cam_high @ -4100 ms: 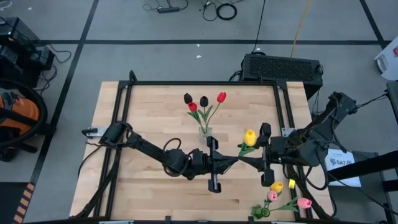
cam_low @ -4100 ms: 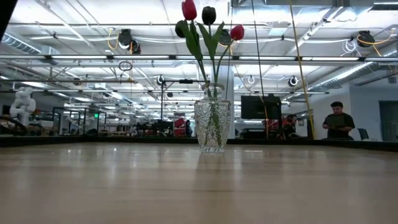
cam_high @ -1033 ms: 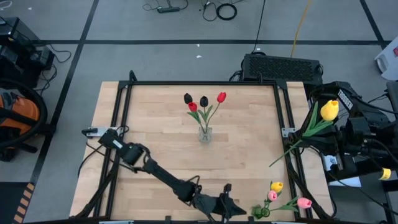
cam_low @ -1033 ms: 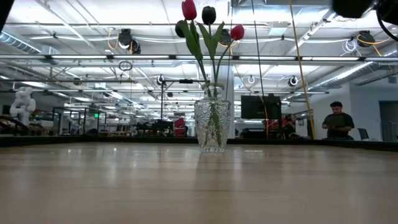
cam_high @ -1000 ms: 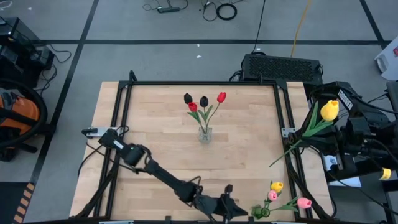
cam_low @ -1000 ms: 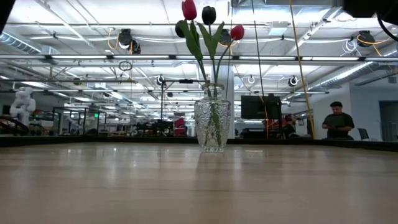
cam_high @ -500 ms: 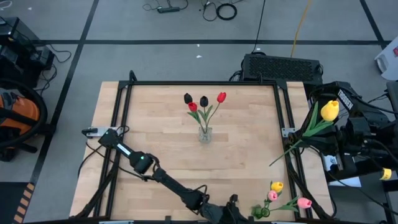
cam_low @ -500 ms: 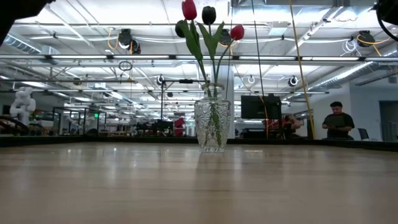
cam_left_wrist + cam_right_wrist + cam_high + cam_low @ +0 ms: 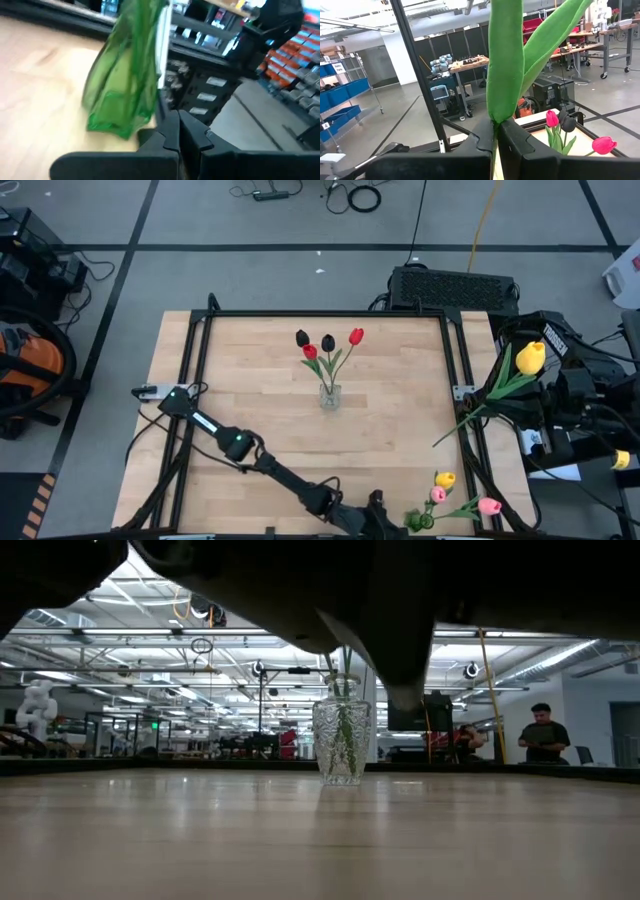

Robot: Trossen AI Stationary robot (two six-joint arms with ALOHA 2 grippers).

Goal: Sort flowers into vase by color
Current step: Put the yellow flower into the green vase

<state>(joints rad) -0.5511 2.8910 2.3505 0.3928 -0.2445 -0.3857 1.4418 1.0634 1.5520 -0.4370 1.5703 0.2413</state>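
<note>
A clear glass vase point(image 9: 328, 393) stands mid-table and holds red and black flowers point(image 9: 328, 343). In the low view my left arm hides their heads. A green vase point(image 9: 423, 520) with yellow and pink flowers point(image 9: 440, 492) stands at the table's near right corner. My left gripper point(image 9: 378, 520) is shut, low at the near edge and close to the green vase point(image 9: 125, 85) on its left. Whether it touches the vase I cannot tell. My right gripper point(image 9: 493, 398), over the table's right frame, is shut on a yellow flower point(image 9: 530, 357). My right gripper pinches the yellow flower's green stem between its two fingers, right where the long leaves branch off point(image 9: 496, 117). The fingers come level from the table's right side and lie across the stem. The flower is lifted clear and tilted, with its bare stem end point(image 9: 442, 440) over the table.
The black frame rails point(image 9: 462, 370) run along the table's edges. A black box point(image 9: 452, 288) sits behind the far right corner. Bare wood lies between the two vases. A person point(image 9: 545, 735) stands far off in the room behind.
My left arm has reached farther toward the table's near edge and the green vase. It now crosses the top of the low view and hides the flower heads in the clear vase. My right gripper has shut on the yellow flower and lifted it.
</note>
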